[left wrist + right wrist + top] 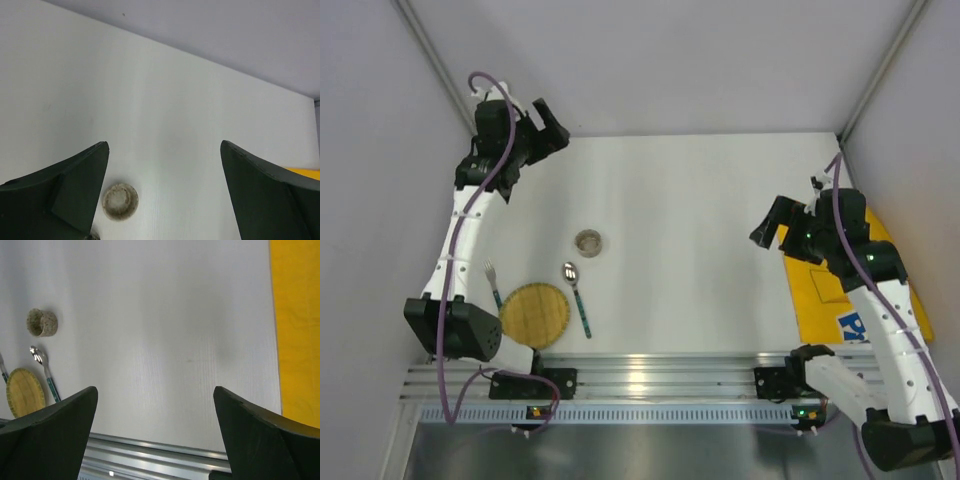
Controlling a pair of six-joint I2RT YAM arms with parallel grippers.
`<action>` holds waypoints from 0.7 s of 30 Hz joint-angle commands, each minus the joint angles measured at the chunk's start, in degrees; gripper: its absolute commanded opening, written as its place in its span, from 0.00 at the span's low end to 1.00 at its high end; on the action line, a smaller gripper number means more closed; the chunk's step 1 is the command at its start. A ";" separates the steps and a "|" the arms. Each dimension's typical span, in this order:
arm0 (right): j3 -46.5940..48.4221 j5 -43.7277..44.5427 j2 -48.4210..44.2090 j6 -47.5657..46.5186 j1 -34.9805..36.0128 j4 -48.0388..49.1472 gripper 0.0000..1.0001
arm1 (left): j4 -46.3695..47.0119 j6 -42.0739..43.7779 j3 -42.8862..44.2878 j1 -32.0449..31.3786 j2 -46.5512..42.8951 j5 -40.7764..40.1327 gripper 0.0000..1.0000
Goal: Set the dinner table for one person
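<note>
The white dinner table [690, 200] holds a small speckled cup [588, 242], a spoon with a teal handle [576, 292], a fork [493, 282] and a round yellow woven plate [534, 312], all near the front left. My left gripper [556, 124] is open and empty, raised over the far left corner. In its wrist view [164, 145] the cup [120, 201] shows low beside the left finger. My right gripper [764, 226] is open and empty over the table's right side, just left of the yellow placemat [840, 290]. The right wrist view [155, 390] shows the cup [42, 322], spoon [43, 366] and plate [25, 393] at the left.
The yellow placemat with blue print lies along the right edge, partly under the right arm, and shows in the right wrist view [297, 330]. A metal rail [640, 385] runs along the near edge. Grey walls [650, 60] close in the table at the back and sides.
</note>
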 commanded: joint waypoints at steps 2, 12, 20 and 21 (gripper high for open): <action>6.46 6.26 7.86 0.79 0.09 -1.25 1.00 | -8.71 -0.82 -5.01 -3.06 -4.41 -0.09 0.98; 16.05 19.37 39.57 -7.37 -3.77 -1.08 1.00 | -16.60 2.34 -14.87 -3.77 -14.08 -6.42 0.99; 20.70 17.45 56.56 -9.49 -13.36 0.68 0.96 | -19.26 1.65 -20.84 -3.77 -21.90 -3.08 0.99; 21.23 17.18 59.27 -9.75 -13.54 0.77 0.95 | -19.09 1.38 -21.80 -3.77 -23.65 -2.91 0.98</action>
